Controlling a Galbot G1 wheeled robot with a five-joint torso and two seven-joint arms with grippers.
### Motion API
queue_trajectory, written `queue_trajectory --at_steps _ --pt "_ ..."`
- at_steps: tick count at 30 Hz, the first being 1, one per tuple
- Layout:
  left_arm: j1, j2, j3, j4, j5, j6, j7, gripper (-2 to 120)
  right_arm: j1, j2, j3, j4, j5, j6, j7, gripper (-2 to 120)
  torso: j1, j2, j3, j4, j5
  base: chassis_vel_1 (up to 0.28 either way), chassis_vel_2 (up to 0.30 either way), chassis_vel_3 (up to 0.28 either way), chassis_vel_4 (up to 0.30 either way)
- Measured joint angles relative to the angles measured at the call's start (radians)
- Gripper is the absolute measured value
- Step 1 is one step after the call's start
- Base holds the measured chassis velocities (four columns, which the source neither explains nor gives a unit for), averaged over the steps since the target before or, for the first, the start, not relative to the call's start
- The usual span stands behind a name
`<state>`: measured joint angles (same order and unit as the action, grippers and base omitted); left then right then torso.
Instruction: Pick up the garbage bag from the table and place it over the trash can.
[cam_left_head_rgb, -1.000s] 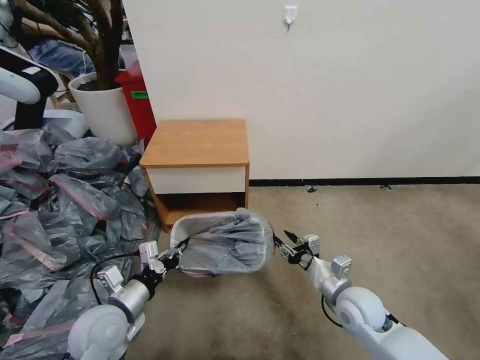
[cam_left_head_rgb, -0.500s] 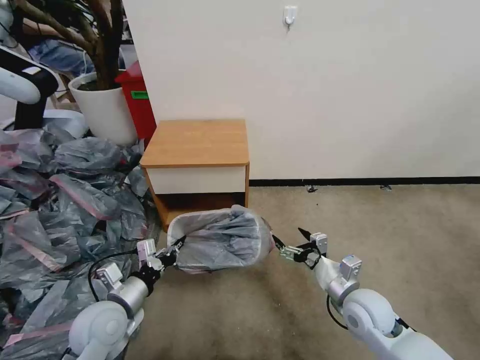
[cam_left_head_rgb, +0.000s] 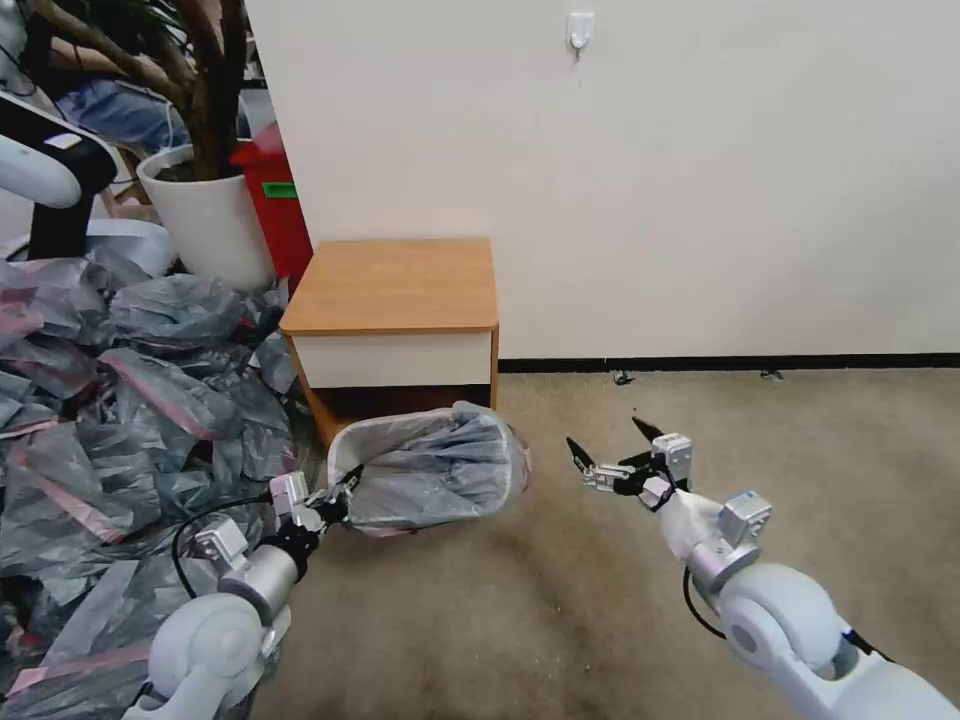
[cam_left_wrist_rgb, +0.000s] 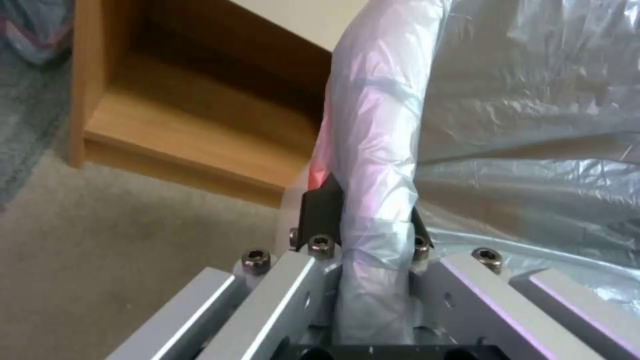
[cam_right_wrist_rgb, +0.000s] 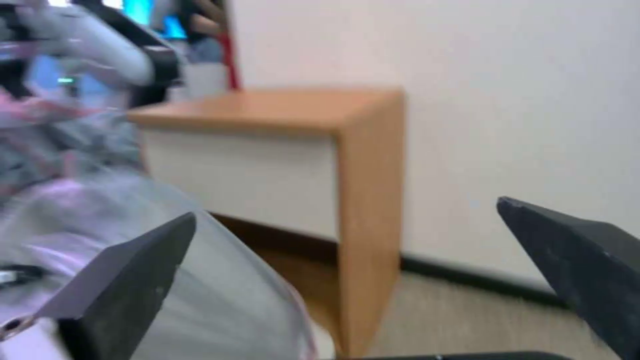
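Over the trash can (cam_left_head_rgb: 345, 455), crinkled translucent grey garbage bag (cam_left_head_rgb: 440, 470).

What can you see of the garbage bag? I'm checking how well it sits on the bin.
The garbage bag is thin, crinkly, translucent grey plastic with a pink-red band at its rim. It is stretched over the trash can, folded down over the rolled rim and sagging inside. The left gripper is shut on the covered rim; the right gripper hangs open, apart from it.
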<state>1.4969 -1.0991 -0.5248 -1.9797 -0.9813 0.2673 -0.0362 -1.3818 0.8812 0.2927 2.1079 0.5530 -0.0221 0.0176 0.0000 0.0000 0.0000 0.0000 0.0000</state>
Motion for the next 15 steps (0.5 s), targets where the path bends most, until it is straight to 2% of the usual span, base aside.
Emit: queue_trajectory --at_steps 2,5,6,7,11,12,15 --pt "0.001 -0.003 0.008 -0.006 0.038 -0.002 -0.021 3 -0.011 -0.011 0.002 0.067 -0.080 0.002 -0.036 104 0.000 0.000 0.000 0.0000 -0.0001 0.000 0.000 0.000 0.000" --pt "0.005 -0.005 0.012 -0.015 0.062 -0.004 -0.033 3 -0.016 -0.018 -0.002 0.100 -0.131 0.002 -0.065 98 0.000 0.000 0.000 0.0000 0.0000 0.000 0.000 0.000 0.000" --pt "0.009 -0.007 0.016 -0.023 0.084 -0.009 -0.045 3 -0.018 -0.023 -0.010 0.123 -0.186 0.001 -0.090 92 0.000 0.000 0.000 0.0000 -0.0001 0.000 0.000 0.000 0.000" --pt "0.009 -0.007 0.016 -0.023 0.084 -0.009 -0.045 3 -0.018 -0.023 -0.010 0.123 -0.186 0.001 -0.090 92 0.000 0.000 0.000 0.0000 -0.0001 0.000 0.000 0.000 0.000" --pt "0.022 -0.012 0.025 -0.050 0.152 -0.020 -0.070 3 -0.013 -0.037 -0.021 0.136 -0.332 -0.002 -0.159 76 0.000 0.000 0.000 0.0001 0.0000 0.000 0.000 0.000 0.000" --pt "0.022 -0.012 0.025 -0.050 0.152 -0.020 -0.070 3 -0.013 -0.037 -0.021 0.136 -0.332 -0.002 -0.159 76 0.000 0.000 0.000 0.0001 0.0000 0.000 0.000 0.000 0.000" --pt "0.021 -0.016 0.038 -0.067 0.216 -0.025 -0.094 3 0.010 -0.052 -0.042 0.132 -0.426 -0.020 -0.224 60 0.000 0.000 0.000 0.0001 0.0000 0.000 0.000 0.000 0.000"
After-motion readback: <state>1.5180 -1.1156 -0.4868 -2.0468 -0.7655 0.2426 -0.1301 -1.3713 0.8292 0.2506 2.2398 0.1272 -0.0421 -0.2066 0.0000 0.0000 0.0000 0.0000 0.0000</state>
